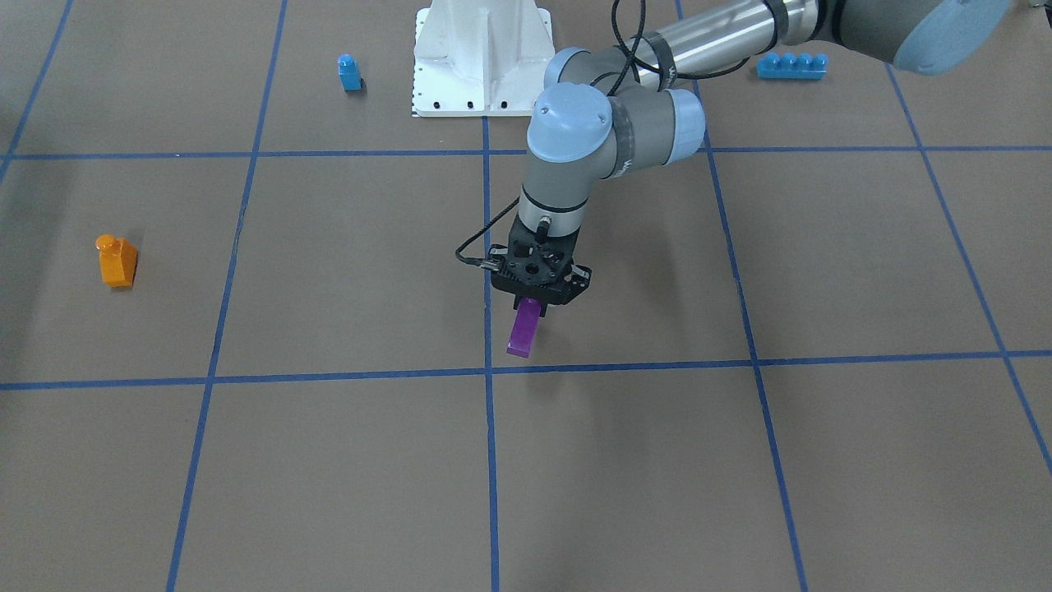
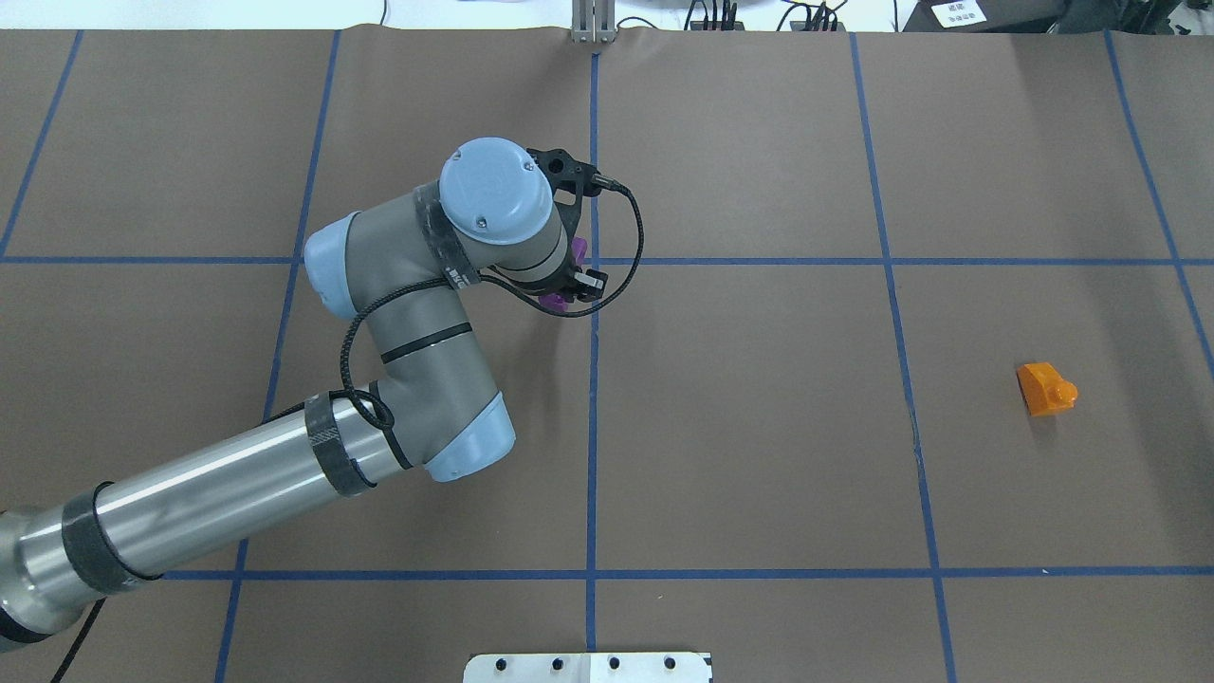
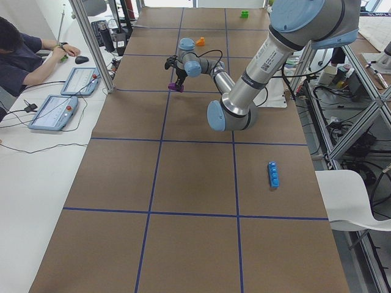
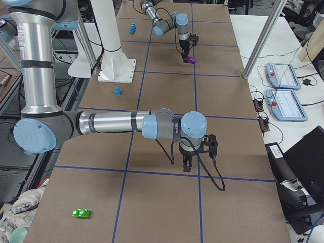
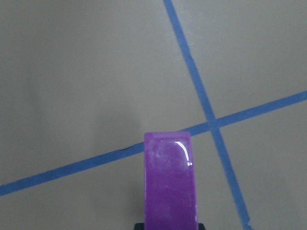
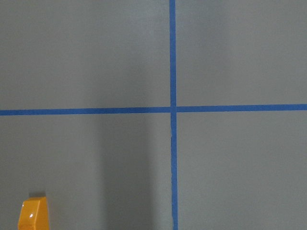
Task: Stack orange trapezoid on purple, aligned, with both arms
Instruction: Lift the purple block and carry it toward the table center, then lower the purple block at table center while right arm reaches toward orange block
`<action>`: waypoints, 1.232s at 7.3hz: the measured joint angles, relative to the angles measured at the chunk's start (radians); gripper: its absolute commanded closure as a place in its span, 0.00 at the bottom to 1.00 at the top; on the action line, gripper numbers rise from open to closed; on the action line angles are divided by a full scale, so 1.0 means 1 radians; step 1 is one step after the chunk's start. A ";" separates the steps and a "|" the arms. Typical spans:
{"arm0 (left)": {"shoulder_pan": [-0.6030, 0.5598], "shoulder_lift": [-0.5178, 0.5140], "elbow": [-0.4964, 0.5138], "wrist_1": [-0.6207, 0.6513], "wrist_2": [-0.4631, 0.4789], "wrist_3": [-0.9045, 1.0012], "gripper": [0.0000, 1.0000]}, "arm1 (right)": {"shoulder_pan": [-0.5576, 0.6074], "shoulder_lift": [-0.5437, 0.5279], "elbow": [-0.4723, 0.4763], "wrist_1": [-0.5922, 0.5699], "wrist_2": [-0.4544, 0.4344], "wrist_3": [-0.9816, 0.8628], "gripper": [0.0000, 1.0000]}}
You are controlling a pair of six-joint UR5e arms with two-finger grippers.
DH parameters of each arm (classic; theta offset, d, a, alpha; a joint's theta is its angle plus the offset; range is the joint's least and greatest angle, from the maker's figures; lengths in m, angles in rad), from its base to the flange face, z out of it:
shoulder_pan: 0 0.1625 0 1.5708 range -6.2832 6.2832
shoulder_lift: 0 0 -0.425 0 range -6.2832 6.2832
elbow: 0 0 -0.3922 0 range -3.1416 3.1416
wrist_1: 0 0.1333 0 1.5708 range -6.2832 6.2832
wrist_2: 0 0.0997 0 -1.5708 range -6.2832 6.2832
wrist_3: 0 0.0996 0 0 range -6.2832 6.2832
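My left gripper [image 1: 529, 306] is shut on the purple block [image 1: 523, 329] and holds it level, close by a crossing of blue tape lines at mid-table. The purple block fills the bottom of the left wrist view [image 5: 170, 184]. The orange trapezoid [image 1: 117, 261] lies alone on the brown paper far over on my right side, also in the overhead view [image 2: 1045, 389]. Its corner shows at the bottom left of the right wrist view [image 6: 33, 215]. My right gripper [image 4: 195, 154] shows only in the exterior right view, pointing down; I cannot tell if it is open or shut.
A small blue one-stud block [image 1: 349, 72] and a long blue brick [image 1: 791, 66] lie either side of the white robot base [image 1: 482, 57]. A green block [image 4: 81, 213] lies near the table's right end. An operator [image 3: 24, 55] sits with tablets beside the table.
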 measured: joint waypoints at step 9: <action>0.050 -0.093 0.141 0.002 0.050 0.043 0.00 | 0.000 0.000 -0.003 0.000 0.011 0.009 0.00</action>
